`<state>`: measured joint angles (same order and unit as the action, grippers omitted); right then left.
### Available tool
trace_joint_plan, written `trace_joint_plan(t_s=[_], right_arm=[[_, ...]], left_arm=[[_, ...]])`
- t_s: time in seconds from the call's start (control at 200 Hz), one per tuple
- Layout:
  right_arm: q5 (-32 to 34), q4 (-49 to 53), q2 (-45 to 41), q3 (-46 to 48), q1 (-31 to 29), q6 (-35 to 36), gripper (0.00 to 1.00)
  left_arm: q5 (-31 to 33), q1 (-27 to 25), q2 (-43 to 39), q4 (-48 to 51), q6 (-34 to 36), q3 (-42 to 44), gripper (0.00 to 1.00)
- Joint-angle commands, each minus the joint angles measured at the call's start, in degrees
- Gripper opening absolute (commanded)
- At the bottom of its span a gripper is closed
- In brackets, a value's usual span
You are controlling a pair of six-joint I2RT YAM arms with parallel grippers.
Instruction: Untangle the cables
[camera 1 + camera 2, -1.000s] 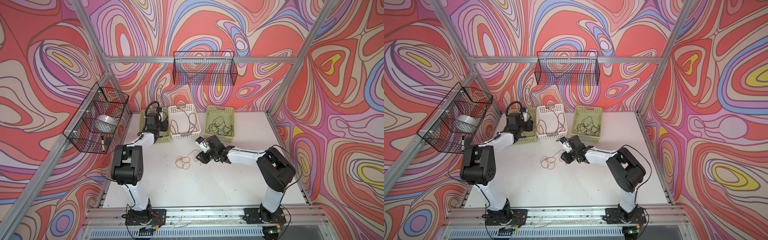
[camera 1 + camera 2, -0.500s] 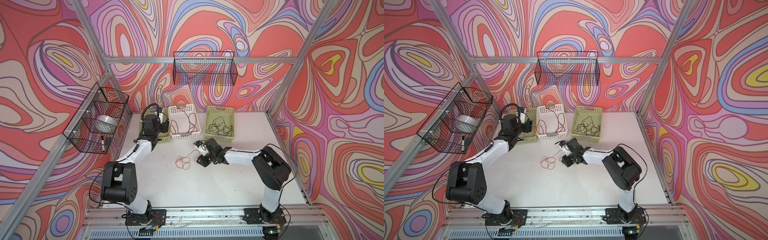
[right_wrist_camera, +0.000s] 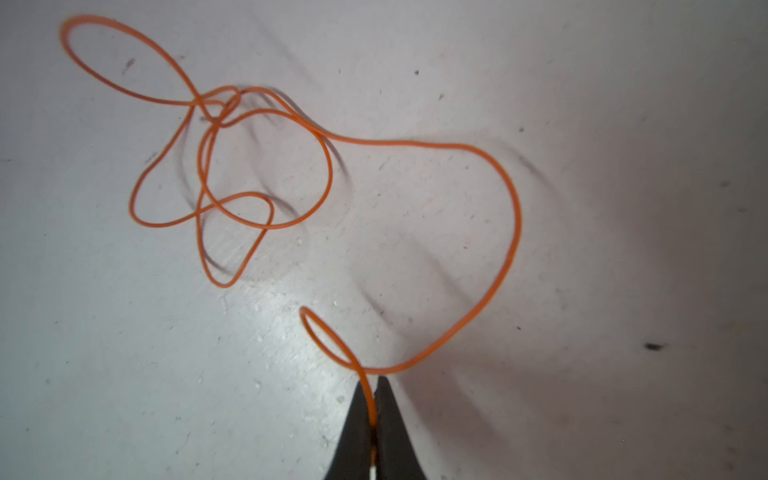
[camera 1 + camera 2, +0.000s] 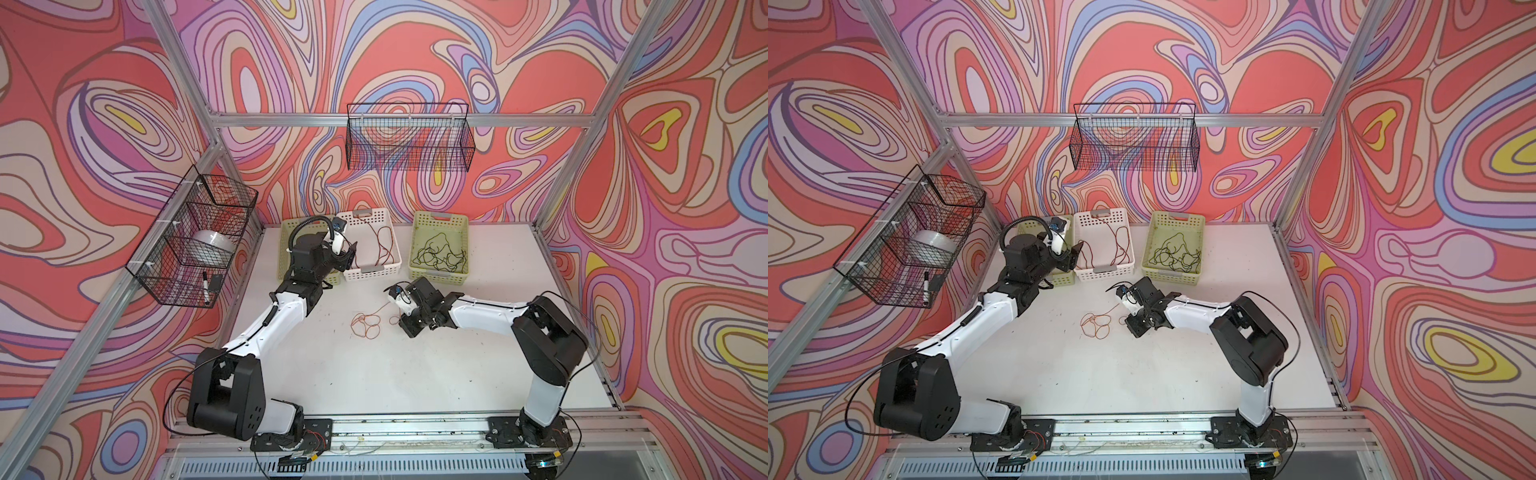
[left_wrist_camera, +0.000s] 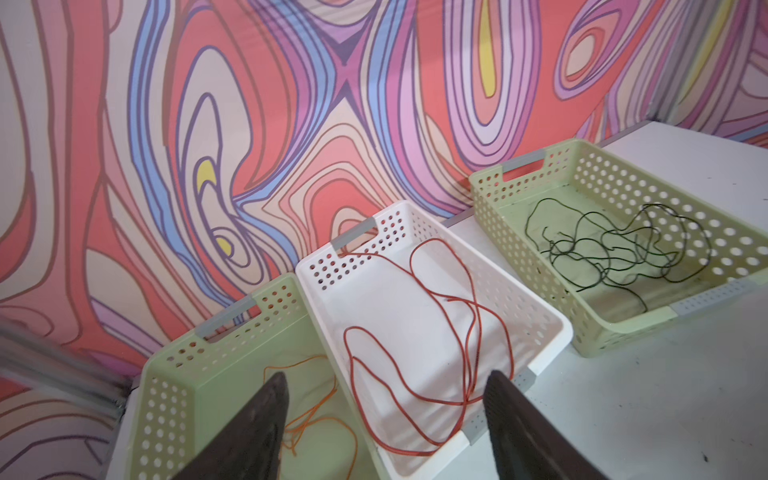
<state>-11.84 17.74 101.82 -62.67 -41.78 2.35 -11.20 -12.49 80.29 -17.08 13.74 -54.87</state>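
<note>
**Right gripper pinches the orange cable on the table; left gripper hangs open over the baskets**

The right gripper [image 3: 372, 380] points down at the white table [image 3: 582, 249], its two dark jaws pressed together with a strand of the orange cable [image 3: 395, 142] clamped between the tips. Just past the tips the strand curls into a small loop. From there it sweeps out in one wide arc to a loose knot of several overlapping loops lying flat on the table, where strands cross at one tight spot. The cable is very thin, limp and bright orange. In both top views this gripper [image 4: 409, 328] sits near the middle of the table, with the cable's loops [image 4: 365, 327] just to its left.

The left gripper [image 5: 386, 374] is raised near the back wall, jaws well apart with nothing between them. In a top view it [image 4: 1075, 255] hangs over the boundary between the two left-hand baskets.

Three perforated baskets stand in a row along the back wall:
- The left green basket [image 5: 174, 374] holds a thin orange cord [image 5: 336, 384], loosely bent.
- The white basket [image 5: 498, 270], touching it, holds the reddish-brown cable [image 5: 473, 307] in long, open loops that cross one another; one strand runs up to the handle slot at the far end.
- The right green basket [image 5: 511, 249], set a little apart, holds the black cable [image 5: 615, 253], bunched in a denser tangle of small loops
</note>
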Motion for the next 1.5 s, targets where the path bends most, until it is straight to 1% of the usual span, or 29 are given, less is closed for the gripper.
trace_joint_plan(t_s=[0.0,0.14,0.24,0.335,0.466,0.671,0.821,0.911,1.006,1.056,1.096,1.137,1.197,1.272,1.302,1.397,1.492], right_arm=[[2.4,4.6,-8.1,-1.5,-0.3,5.8,0.0],[4.1,10.1,-14.6,-2.8,-0.2,12.2,0.0],[3.8,13.3,-18.4,-4.1,0.1,16.2,0.0],[1.4,14.8,-21.7,-5.2,0.6,19.1,0.0],[0.8,15.4,-24.8,-6.9,1.8,21.3,0.0],[-0.4,16.4,-27.3,-7.7,2.3,22.8,0.0],[-0.4,16.3,-29.2,-7.3,2.3,22.7,0.0],[-0.5,15.8,-30.3,-6.9,2.3,22.4,0.0],[-0.7,15.4,-31.1,-6.7,2.3,22.0,0.0],[-1.1,15.1,-31.6,-6.8,2.3,21.8,0.0],[-1.4,14.8,-31.9,-6.8,2.3,21.7,0.0],[-1.5,14.6,-32.4,-6.8,2.3,21.6,0.0],[-0.9,13.8,-33.0,-6.6,2.4,21.3,0.0],[1.0,12.8,-33.6,-6.3,2.7,20.0,0.0],[1.5,12.4,-33.8,-6.4,3.3,19.1,0.0],[3.4,11.4,-34.2,-6.2,6.1,15.9,0.0],[7.0,8.5,-35.5,-4.3,10.5,12.0,0.0]], left_arm=[[-10.5,-0.3,-1.4,-2.8,0.0,2.6,0.75],[-21.9,-1.5,-2.7,-4.3,0.1,5.4,0.75],[-28.4,-2.2,-2.7,-5.4,-2.6,6.4,0.76],[-31.3,-3.9,-3.0,-8.7,-4.4,8.7,0.76],[-32.4,-7.3,-3.8,-11.6,-5.5,12.1,0.76],[-30.6,-14.7,-1.5,-13.0,-4.8,14.5,0.77],[-28.5,-18.3,3.0,-19.2,-6.6,15.7,0.77],[-27.1,-20.4,5.7,-21.3,-6.8,15.8,0.77],[-23.4,-22.6,9.0,-23.1,-7.0,15.3,0.77],[-20.2,-23.3,11.3,-26.4,-8.9,15.3,0.76],[-19.2,-23.4,13.2,-31.3,-10.8,15.7,0.75],[-18.2,-23.5,15.0,-35.8,-13.2,15.9,0.71],[-18.3,-23.8,17.1,-39.6,-15.6,15.4,0.59],[-18.7,-24.6,17.9,-39.3,-15.8,14.0,0.38],[-18.5,-24.9,18.0,-38.9,-15.6,13.7,0.28],[-17.4,-25.0,16.8,-38.7,-15.4,14.4,0.01],[-16.2,-25.0,13.8,-36.5,-14.9,15.5,0.0]])
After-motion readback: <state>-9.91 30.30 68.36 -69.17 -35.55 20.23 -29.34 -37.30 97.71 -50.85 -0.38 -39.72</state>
